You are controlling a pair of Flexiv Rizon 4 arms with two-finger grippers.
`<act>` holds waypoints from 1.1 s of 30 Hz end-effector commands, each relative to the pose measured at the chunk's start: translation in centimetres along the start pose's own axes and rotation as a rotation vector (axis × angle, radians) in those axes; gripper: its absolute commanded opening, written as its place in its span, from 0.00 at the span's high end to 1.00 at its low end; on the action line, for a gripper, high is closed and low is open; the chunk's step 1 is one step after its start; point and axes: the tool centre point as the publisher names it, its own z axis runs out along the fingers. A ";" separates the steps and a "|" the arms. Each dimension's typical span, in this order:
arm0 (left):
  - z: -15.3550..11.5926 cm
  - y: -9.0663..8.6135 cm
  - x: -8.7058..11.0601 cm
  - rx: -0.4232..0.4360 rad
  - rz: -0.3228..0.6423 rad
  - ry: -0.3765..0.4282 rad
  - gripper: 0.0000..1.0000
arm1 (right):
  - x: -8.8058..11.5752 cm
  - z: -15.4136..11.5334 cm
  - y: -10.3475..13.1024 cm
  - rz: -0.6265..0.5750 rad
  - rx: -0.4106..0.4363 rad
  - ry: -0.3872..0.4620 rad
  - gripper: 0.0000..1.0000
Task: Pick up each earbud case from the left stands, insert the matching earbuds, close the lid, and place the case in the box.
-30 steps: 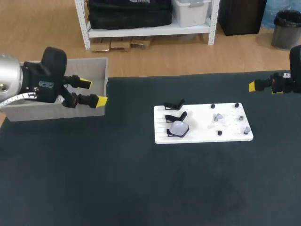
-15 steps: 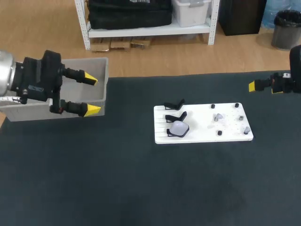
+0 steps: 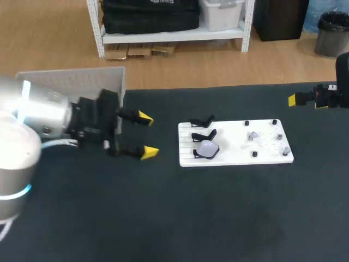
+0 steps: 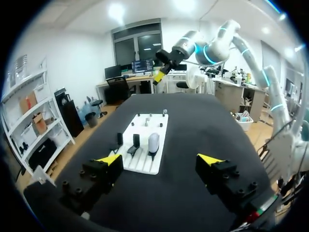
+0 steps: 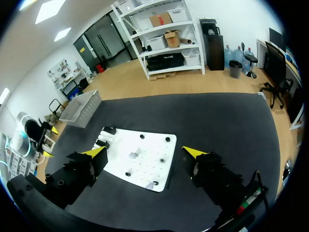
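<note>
Sitting on the stand nearest 6 o'clock, at the 9 o'clock end of the white board (image 3: 234,155), the earbud case (image 3: 207,148) is the only case visible. The two black stands (image 3: 203,134) beyond it toward 12 o'clock are bare. From the left claw (image 3: 146,135) the case lies at about 3 o'clock, near but clear of the fingers, which are spread wide with nothing between them. The left wrist view agrees, showing the case ahead of the claw. The right claw (image 5: 145,152) hangs at the 3 o'clock edge of the counter (image 3: 191,218), its fingers likewise apart and empty, well away from the board. The grey box (image 3: 71,82) stands at 10 o'clock of the left claw, behind the arm.

The case looks like a small rounded shell of smooth pale plastic. It is probably light, stiff and slippery, and apt to squirt out of a pinch on its curved ends. Whether its lid is open I cannot tell. I would take it across its two broader faces, low on the body so the lid is free to swing. Then I would lift it straight off the stand rather than drag it. The earbuds (image 3: 252,135) are tiny pale pieces among the black pegs (image 3: 254,154) toward 3 o'clock on the board. They seem easily flicked away and call for a gentle, centred pinch.
</note>
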 end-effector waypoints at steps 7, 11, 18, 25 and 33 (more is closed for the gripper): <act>8.8 0.7 1.2 -0.020 -0.025 -0.005 0.00 | 0.0 0.0 -0.1 -0.001 -0.005 0.001 0.00; 8.8 0.7 1.2 -0.020 -0.025 -0.005 0.00 | 0.0 0.0 -0.1 -0.001 -0.005 0.001 0.00; 8.8 0.7 1.2 -0.020 -0.025 -0.005 0.00 | 0.0 0.0 -0.1 -0.001 -0.005 0.001 0.00; 11.7 1.0 0.9 0.066 -0.019 0.018 0.00 | 0.0 0.0 -0.1 -0.001 -0.005 0.001 0.00; 14.0 1.8 1.5 0.092 -0.035 0.044 0.00 | 0.0 0.0 -0.1 -0.001 -0.005 0.001 0.00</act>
